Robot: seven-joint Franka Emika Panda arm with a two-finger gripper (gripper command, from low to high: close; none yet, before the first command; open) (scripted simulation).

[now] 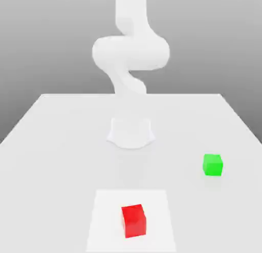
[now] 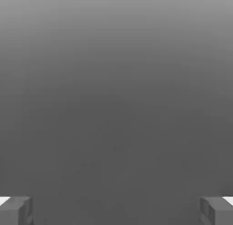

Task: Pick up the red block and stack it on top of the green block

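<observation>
Arm [image 1: 130, 52] runs off the exterior view's top edge. Both fingertips [image 2: 16, 210] cut by the hand view's edge.

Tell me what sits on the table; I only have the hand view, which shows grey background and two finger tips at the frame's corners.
Observer: A small red cube block lies on a paler square patch near the front edge of the white table.
Operator: And the target?
Observer: A small green cube block sits apart from it, further back and towards the exterior view's right.
Operator: Is anything stacked yet?
Observer: No, both cubes rest separately on the tabletop, untouched.
Operator: Where is the arm?
Observer: The white robot arm rises from its base behind both cubes, high above the table.
</observation>
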